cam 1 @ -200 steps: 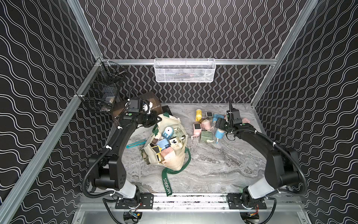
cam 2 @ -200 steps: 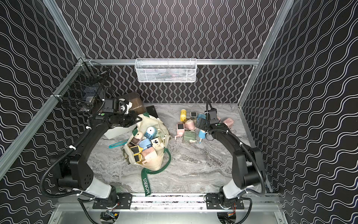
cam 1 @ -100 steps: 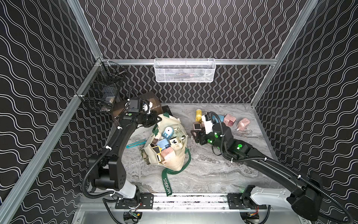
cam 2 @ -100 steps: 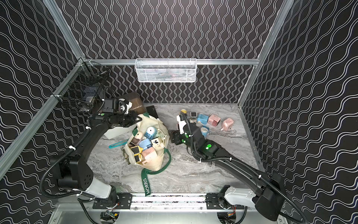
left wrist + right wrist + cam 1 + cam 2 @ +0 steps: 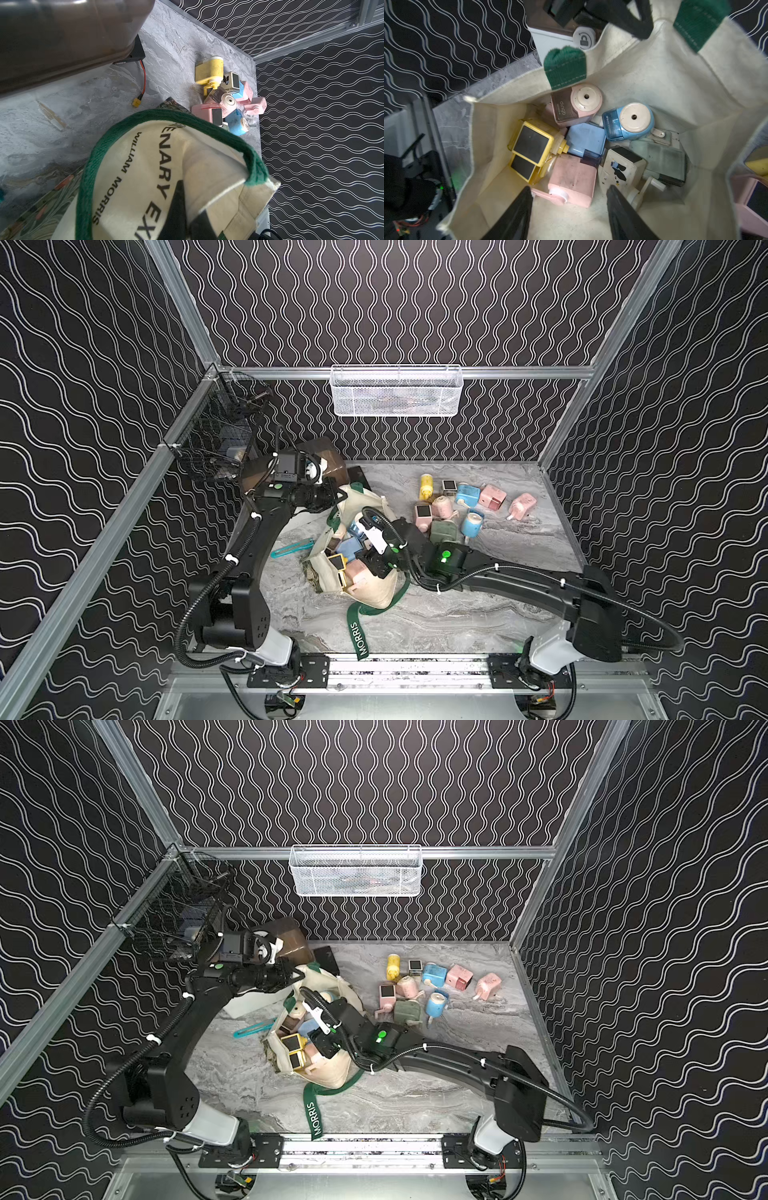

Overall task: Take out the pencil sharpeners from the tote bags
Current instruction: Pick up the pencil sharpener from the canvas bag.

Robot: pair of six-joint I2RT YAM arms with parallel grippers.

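The cream tote bag with dark green straps lies open in both top views, its mouth toward the left arm. My left gripper is shut on the bag's far rim and holds it up. My right gripper is open inside the bag's mouth. A pink pencil sharpener lies just ahead of its fingertips, the crank near one finger. Yellow, blue, cream and green sharpeners lie deeper in the bag. Several more sharpeners sit loose on the table at the back right.
A white box with a brown lid stands behind the bag by the left wrist. A teal strip tool lies left of the bag. A white mesh basket hangs on the back wall and a black wire basket on the left rail.
My right arm has swung from the loose sharpeners at the back right over to the bag's mouth, and its jaws have narrowed. The left arm has kept its hold on the rim.
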